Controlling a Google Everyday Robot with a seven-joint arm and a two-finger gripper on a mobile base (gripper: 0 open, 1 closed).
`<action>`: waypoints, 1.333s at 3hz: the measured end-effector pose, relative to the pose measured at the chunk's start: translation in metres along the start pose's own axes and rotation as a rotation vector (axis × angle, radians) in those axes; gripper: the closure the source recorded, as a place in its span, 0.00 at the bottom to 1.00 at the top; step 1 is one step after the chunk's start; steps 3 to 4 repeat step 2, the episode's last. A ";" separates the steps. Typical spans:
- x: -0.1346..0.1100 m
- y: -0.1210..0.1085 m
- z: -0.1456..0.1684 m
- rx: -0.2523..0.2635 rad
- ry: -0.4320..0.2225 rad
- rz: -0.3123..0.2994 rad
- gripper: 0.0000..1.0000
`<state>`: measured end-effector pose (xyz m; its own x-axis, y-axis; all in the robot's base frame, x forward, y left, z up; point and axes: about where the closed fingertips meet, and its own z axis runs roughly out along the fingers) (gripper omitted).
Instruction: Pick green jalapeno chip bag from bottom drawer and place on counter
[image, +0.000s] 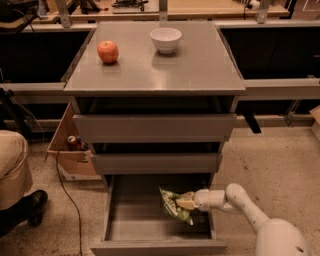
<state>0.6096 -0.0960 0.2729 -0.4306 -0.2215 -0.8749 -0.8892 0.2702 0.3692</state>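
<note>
While my pale arm (243, 204) reaches in from the right-hand side of the cabinet, my tool (184, 202) sits inside the pulled-out bottom drawer (134, 221), close to its right wall, and it is clenched on the right edge of the green jalapeno chip bag (171, 205). The bag hangs out from the tool toward the left as the camera sees it, tilted and crumpled, its pale print facing up. I cannot tell whether its lower corner touches the drawer floor. Bare grey floor spreads away from the tool to the left, and the drawer's low front lies nearer the camera than the tool. Directly above the tool are two shut drawers, the middle drawer (156, 163) just overhead and the top drawer (154, 128) above that. Well above the tool, the counter (205, 67) caps the cabinet. It carries a red apple (108, 51), up and far to the left of the tool, and a white bowl (165, 39), up and a little to the left. Far to the tool's left, beside the cabinet, a cardboard box (65, 159) stands on the floor with a red can (73, 143) in it. Farther left still is a person's tan trouser leg (12, 167) and dark shoe (24, 209).
</note>
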 end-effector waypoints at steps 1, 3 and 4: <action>-0.060 -0.002 -0.071 0.001 -0.047 0.006 1.00; -0.061 -0.001 -0.071 -0.001 -0.047 0.005 1.00; -0.061 -0.001 -0.071 -0.001 -0.047 0.005 1.00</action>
